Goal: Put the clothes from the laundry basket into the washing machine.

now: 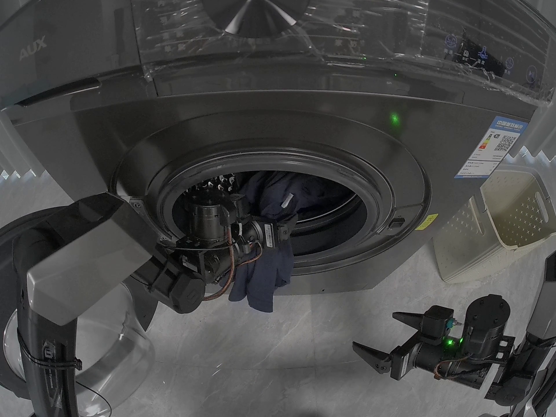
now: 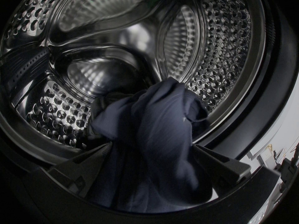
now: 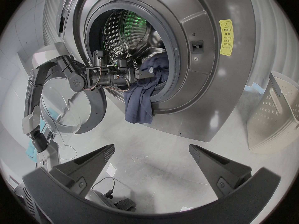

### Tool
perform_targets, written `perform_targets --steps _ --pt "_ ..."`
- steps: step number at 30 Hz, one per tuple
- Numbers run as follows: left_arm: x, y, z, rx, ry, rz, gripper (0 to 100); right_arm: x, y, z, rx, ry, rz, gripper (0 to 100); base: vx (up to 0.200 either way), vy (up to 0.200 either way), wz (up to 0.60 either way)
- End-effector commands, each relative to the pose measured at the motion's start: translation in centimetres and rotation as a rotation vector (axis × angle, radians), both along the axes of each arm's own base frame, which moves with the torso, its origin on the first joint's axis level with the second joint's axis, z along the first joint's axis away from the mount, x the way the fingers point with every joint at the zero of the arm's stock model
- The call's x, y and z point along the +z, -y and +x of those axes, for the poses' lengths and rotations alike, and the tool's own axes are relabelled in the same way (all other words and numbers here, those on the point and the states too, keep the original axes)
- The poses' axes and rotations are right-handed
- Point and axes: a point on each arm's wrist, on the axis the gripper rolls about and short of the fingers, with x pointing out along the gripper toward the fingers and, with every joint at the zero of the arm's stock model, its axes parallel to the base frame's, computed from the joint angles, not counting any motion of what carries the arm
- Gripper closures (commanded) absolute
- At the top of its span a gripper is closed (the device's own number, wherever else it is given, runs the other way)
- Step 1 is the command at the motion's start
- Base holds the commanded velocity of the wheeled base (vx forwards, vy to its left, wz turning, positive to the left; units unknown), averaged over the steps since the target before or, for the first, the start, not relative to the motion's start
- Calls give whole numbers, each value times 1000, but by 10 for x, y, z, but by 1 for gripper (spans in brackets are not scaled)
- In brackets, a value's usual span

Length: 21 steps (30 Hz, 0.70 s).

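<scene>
A dark navy garment [image 1: 272, 262] lies across the lower rim of the washing machine's round opening [image 1: 370, 169], one part inside the steel drum [image 2: 218, 47], the other hanging down outside [image 3: 138, 103]. My left gripper [image 1: 284, 209] is at the mouth of the drum, open, with the bunched garment [image 2: 155, 134] lying between its spread fingers [image 2: 90, 165]. My right gripper [image 1: 379, 331] hangs low over the floor to the right of the machine, open with nothing in it [image 3: 149, 147].
The cream laundry basket [image 1: 515, 209] stands on the floor to the right of the machine. The glass door [image 1: 87, 343] stands swung open at the left [image 3: 62, 109]. Pale tiled floor lies in front of the machine.
</scene>
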Motion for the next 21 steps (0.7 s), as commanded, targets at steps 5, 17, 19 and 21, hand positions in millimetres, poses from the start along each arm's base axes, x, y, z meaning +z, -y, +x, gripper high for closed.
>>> perform_targets --steps 5,17,19,21 --pt "-15 7 4 -11 -24 26 100 -2 -1 -1 6 -8 -7 0 0 0 0" --pt "19 23 33 40 90 -113 100 1 -4 4 8 9 9 0 0 0 0" --pt "30 24 41 64 130 -167 100 1 -4 4 8 9 9 0 0 0 0" --pt "38 23 46 74 161 -197 100 1 -4 4 8 9 9 0 0 0 0"
